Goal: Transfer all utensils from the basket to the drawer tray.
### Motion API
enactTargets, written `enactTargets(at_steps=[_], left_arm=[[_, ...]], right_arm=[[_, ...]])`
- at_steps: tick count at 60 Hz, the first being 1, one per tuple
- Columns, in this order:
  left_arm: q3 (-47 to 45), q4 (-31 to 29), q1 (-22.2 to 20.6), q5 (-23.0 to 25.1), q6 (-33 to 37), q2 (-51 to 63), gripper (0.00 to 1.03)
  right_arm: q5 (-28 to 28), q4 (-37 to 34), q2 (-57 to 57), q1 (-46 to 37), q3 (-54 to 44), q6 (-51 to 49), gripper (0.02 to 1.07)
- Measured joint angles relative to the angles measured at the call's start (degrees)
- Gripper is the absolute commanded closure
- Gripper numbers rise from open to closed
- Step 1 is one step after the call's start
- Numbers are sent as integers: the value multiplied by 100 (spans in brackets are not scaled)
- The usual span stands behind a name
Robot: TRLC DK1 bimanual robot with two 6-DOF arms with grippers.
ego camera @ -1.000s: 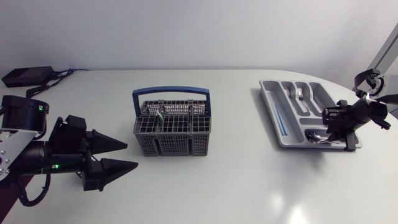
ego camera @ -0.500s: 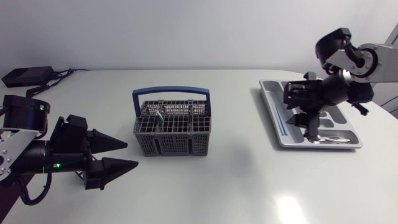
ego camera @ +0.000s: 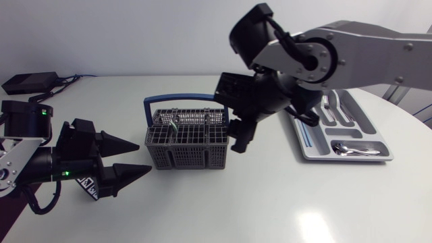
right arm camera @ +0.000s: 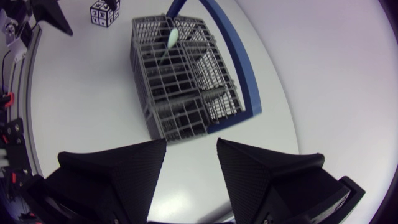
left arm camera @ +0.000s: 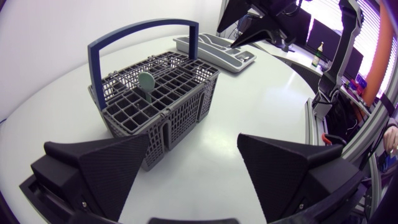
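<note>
Presently, the grey basket (ego camera: 185,138) is seen near the middle of the counter (ego camera: 270,202), with a green-tipped utensil (ego camera: 174,125) standing in one of its compartments. The right gripper (ego camera: 241,143) is held released and empty just beside the basket's right end. The left gripper (ego camera: 143,156), likewise released, is kept near the counter's left edge. The drawer tray (ego camera: 344,158) lies by the right edge, with spoons (ego camera: 351,150) laid in it.
</note>
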Motion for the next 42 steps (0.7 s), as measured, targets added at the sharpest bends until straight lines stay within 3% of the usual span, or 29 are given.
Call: enactTargets(at_steps=[24, 42], left_arm=[[-168, 903, 2, -17, 2, 511, 5], [-203, 1410, 179, -17, 11, 929, 5]], right_arm=[[68, 686, 986, 669, 809, 1495, 47], [431, 1132, 1646, 1071, 1128, 1840, 57]])
